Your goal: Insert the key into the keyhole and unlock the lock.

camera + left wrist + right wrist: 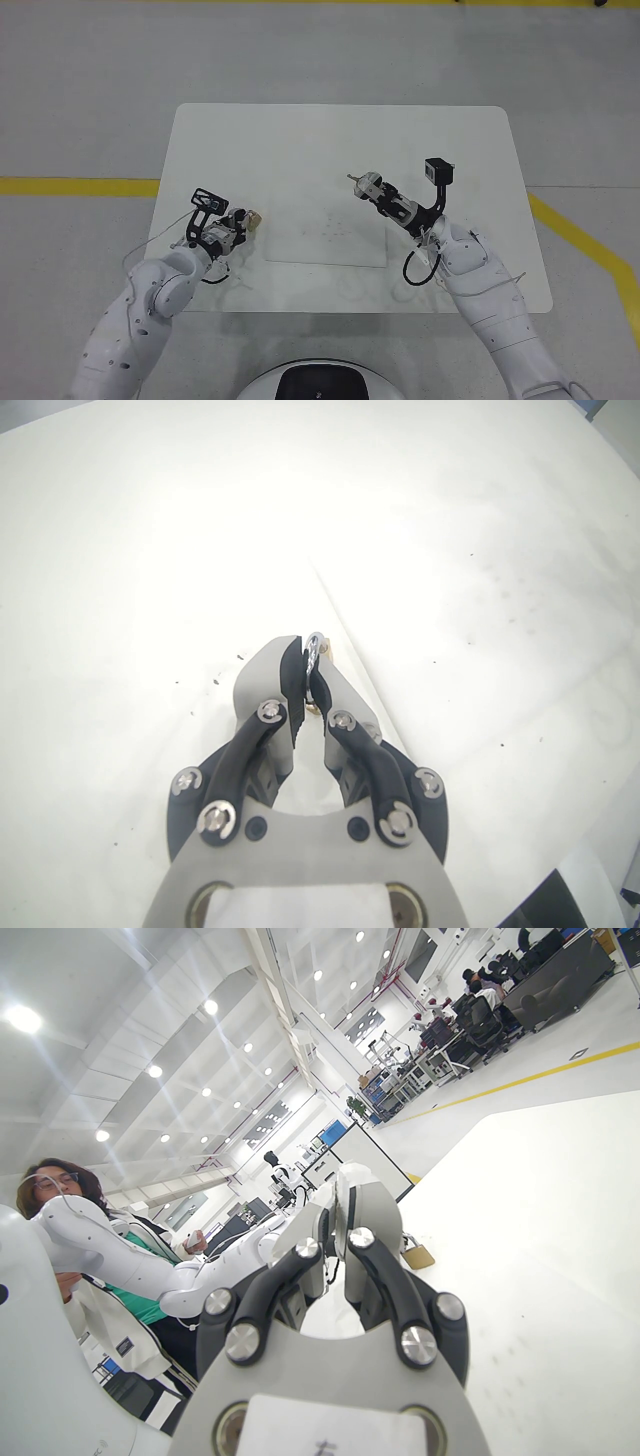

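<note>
A brass padlock [255, 218] rests low over the left part of the white table [300, 140]. My left gripper [240, 222] is shut on its silver shackle [314, 652], and bits of the brass body [328, 648] show past the pads. In the right wrist view the padlock [419, 1256] appears farther off, beyond my right gripper [337, 1200]. The right gripper [362, 184] hangs above the table's middle right, shut on a small key [352, 178] whose tip pokes out toward the far left. The two grippers are well apart.
A thin white sheet [330, 240] lies flat on the table between the arms; its edge [350, 625] runs just beside the padlock. The table's near edge lies well behind both grippers.
</note>
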`<action>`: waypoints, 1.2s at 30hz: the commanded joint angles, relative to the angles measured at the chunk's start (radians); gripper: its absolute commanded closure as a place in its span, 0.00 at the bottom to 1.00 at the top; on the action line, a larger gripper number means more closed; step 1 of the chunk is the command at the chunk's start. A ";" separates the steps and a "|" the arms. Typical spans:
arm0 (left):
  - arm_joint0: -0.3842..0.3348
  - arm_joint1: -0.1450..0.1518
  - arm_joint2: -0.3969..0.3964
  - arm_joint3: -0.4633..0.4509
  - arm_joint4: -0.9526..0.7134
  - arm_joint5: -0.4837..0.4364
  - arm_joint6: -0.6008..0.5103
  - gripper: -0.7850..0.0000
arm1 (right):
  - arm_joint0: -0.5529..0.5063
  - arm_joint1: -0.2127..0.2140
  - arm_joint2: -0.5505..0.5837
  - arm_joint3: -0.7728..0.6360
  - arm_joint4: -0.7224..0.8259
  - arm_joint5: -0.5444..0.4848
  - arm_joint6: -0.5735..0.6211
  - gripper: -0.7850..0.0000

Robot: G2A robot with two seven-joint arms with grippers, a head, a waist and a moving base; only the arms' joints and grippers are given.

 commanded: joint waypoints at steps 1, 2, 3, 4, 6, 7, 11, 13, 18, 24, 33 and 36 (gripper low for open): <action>-0.003 0.001 -0.032 0.011 -0.142 -0.052 -0.016 1.00 | 0.000 0.000 0.000 0.000 0.000 0.000 0.000 1.00; -0.005 0.002 -0.049 0.020 -0.224 -0.081 -0.032 1.00 | 0.000 0.000 0.000 0.000 0.000 0.000 0.000 1.00; -0.008 0.003 -0.068 0.032 -0.317 -0.114 -0.055 1.00 | 0.000 0.000 0.000 0.000 0.000 0.000 0.000 1.00; -0.012 0.004 -0.084 0.049 -0.423 -0.149 -0.088 1.00 | 0.000 0.000 0.000 0.000 0.000 0.000 0.000 1.00; -0.028 0.008 -0.111 0.098 -0.680 -0.227 -0.198 1.00 | 0.000 0.000 0.000 0.000 0.000 0.000 0.000 1.00; -0.039 0.010 -0.122 0.123 -0.802 -0.257 -0.268 1.00 | 0.000 0.000 0.000 0.000 0.000 0.000 0.000 1.00; -0.090 0.017 -0.128 0.228 -1.327 -0.277 -0.578 1.00 | 0.000 0.000 0.000 0.000 0.000 0.000 0.000 1.00; -0.133 0.020 -0.134 0.302 -1.522 -0.227 -0.732 1.00 | 0.000 0.000 0.000 0.000 0.000 0.000 0.000 1.00; -0.216 0.013 -0.086 0.412 -1.625 -0.205 -0.869 1.00 | 0.000 0.000 0.000 0.000 0.000 0.000 0.000 1.00; -0.231 0.012 -0.072 0.418 -1.579 -0.215 -0.856 1.00 | 0.000 0.000 0.000 0.000 0.000 0.000 0.000 1.00; -0.233 -0.002 -0.017 0.339 -1.586 -0.137 -0.712 1.00 | 0.012 -0.020 -0.031 -0.007 -0.001 0.052 -0.121 1.00; -0.279 -0.017 0.036 0.374 -1.609 -0.109 -0.683 1.00 | 0.043 -0.040 -0.079 0.006 -0.044 0.089 -0.187 1.00</action>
